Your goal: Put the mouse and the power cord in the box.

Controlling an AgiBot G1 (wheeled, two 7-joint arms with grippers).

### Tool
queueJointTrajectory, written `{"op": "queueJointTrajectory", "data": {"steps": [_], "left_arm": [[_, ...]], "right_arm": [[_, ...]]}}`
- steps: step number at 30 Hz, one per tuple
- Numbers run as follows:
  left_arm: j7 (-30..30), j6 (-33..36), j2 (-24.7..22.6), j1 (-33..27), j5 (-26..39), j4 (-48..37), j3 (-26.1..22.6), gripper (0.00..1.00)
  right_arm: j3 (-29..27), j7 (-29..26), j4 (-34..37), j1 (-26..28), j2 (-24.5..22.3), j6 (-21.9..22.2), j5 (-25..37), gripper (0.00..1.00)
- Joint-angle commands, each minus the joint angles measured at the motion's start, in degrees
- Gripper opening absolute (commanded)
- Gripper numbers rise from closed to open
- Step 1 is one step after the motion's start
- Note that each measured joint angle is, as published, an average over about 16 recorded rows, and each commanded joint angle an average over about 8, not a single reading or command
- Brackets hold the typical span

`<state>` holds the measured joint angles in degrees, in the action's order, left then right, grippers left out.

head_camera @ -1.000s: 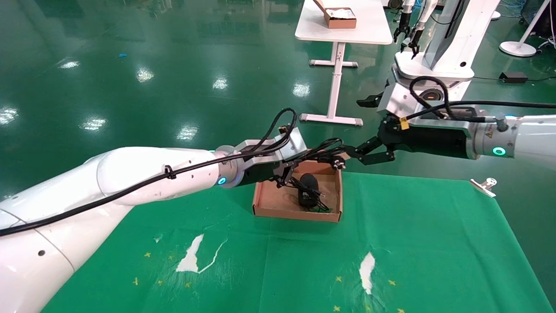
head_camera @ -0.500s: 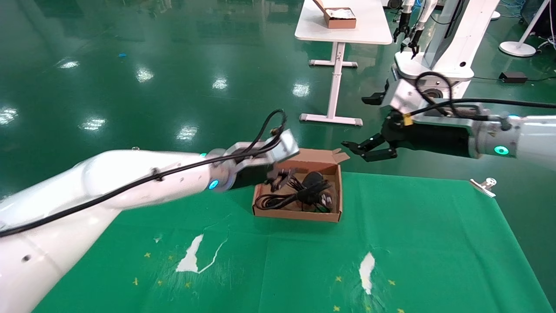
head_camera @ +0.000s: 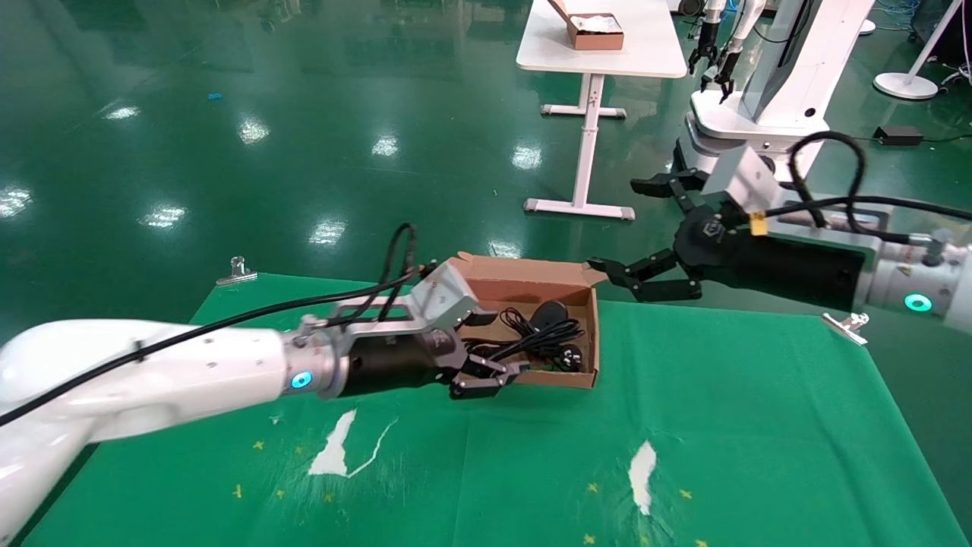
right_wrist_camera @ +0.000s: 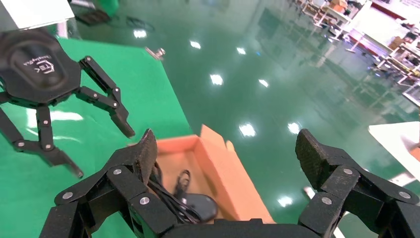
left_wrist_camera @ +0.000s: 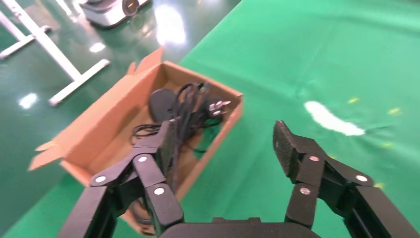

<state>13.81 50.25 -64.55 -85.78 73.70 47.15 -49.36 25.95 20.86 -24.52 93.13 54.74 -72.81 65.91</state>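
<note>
Left gripper pulled back from over box to its near-left corner, empty, fingers spread. Right gripper retreated to box's 2 o'clock, open. Mouse and power cord inside box, 1 o'clock of left gripper.

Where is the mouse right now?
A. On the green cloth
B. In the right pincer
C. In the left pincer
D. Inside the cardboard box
D. The mouse lies in the box beside the power cord, while the left pincer and right pincer are both open and empty.
</note>
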Motion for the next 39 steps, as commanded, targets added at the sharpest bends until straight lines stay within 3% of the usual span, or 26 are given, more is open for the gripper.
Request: {"op": "queueJointTrajectory", "data": {"steps": [1,5,11,12,13,19,20,39], "left_arm": [[-0.15,1.74,1.45,1.19,-1.56,1.3,1.64,1.0],[-0.45,5.26,4.38,3.59,-4.72,3.92,4.95,1.0],[-0.91,10.52,8.77,7.19,-9.46,7.85,9.9,1.0],[-0.98,11.41,9.51,7.8,-10.25,8.51,10.73,1.0],[-1.06,12.26,10.22,8.38,-11.02,9.15,11.54,1.0],[-1.51,17.53,14.61,11.98,-15.75,13.07,16.49,1.0],[-1.59,18.42,15.34,12.58,-16.55,13.73,17.32,1.0],[-2.97,34.42,28.68,23.52,-30.93,25.66,32.38,1.0]], "right_arm": [[-0.47,-1.49,-2.31,-1.49,-0.93,-0.61,-1.13,1.0],[-1.41,-4.5,-6.98,-4.49,-2.81,-1.83,-3.42,0.98],[-2.83,-9.01,-13.98,-8.99,-5.62,-3.67,-6.85,0.57],[-3.07,-9.76,-15.15,-9.75,-6.09,-3.98,-7.43,0.55],[-3.3,-10.5,-16.29,-10.48,-6.55,-4.28,-7.98,0.57],[-4.71,-15.0,-23.28,-14.98,-9.36,-6.11,-11.41,0.98],[-4.95,-15.76,-24.46,-15.74,-9.83,-6.42,-11.99,1.0],[-9.37,-29.82,-46.29,-29.78,-18.6,-12.15,-22.69,1.0]]}}
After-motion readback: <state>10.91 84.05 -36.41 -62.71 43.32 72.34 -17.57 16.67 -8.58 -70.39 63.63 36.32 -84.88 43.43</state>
